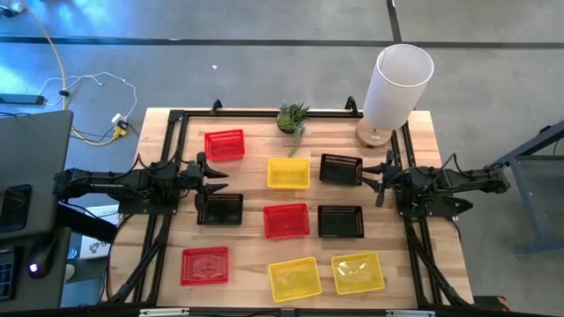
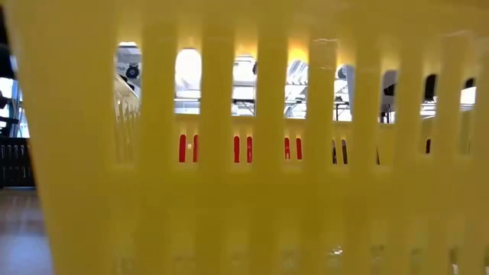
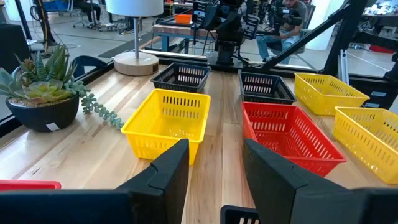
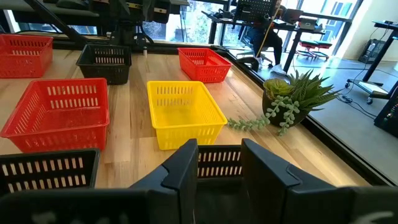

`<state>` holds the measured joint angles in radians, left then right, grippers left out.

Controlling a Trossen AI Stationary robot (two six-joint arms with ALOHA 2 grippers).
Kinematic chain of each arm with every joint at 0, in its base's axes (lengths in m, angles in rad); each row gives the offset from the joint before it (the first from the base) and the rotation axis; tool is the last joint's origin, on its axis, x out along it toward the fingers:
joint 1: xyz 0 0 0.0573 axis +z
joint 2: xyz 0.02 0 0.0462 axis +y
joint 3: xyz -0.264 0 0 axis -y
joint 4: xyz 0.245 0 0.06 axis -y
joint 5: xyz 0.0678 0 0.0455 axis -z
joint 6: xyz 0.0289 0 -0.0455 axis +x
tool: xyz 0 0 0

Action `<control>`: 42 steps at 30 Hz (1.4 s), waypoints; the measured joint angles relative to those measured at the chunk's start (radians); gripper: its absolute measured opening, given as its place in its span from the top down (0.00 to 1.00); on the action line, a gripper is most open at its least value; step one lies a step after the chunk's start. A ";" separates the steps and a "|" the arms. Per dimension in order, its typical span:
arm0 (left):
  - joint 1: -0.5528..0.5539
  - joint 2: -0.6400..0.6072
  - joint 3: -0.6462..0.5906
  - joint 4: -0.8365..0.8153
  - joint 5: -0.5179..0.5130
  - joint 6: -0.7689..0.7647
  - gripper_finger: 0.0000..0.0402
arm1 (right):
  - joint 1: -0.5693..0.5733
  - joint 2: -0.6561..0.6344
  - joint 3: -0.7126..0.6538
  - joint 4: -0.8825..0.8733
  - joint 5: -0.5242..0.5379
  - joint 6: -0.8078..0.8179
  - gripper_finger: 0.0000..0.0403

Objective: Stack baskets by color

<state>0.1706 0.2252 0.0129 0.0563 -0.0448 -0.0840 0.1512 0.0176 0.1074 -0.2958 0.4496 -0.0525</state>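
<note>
Nine baskets rest singly on their bottoms on the wooden table [image 1: 256,189]. The red ones [image 1: 225,145] [image 1: 286,220] [image 1: 204,265], the yellow ones [image 1: 289,173] [image 1: 294,278] [image 1: 358,273] and the black ones [image 1: 341,169] [image 1: 219,210] [image 1: 340,222] are spread in three rows. My left gripper [image 1: 220,178] [image 3: 214,168] hovers open at the table's left side, above the left black basket's far rim. My right gripper [image 1: 368,176] [image 4: 219,162] hovers open at the right side, beside the far right black basket [image 4: 217,163]. Neither holds anything.
A potted green plant [image 1: 293,116] and a tall white cylinder lamp [image 1: 398,84] stand at the table's far edge. A black metal frame [image 1: 173,141] runs along the table's sides. In the low view a yellow basket wall [image 2: 244,198] fills the picture.
</note>
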 joint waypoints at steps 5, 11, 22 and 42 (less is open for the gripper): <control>0.000 0.000 0.000 0.000 0.000 0.000 0.66 | 0.000 0.000 0.000 0.000 0.000 0.000 0.73; 0.000 0.000 0.000 0.000 0.000 -0.001 0.66 | 0.000 0.000 0.000 0.000 0.000 0.000 0.73; 0.000 0.000 0.000 0.000 0.000 0.000 0.66 | 0.000 0.000 0.000 0.000 0.000 0.000 0.73; 0.000 0.000 0.018 0.071 -0.080 -0.030 0.66 | 0.000 0.000 0.000 0.000 0.000 0.000 0.73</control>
<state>0.1711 0.2253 0.0314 0.1272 -0.1245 -0.1141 0.1509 0.0177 0.1077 -0.2958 0.4500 -0.0525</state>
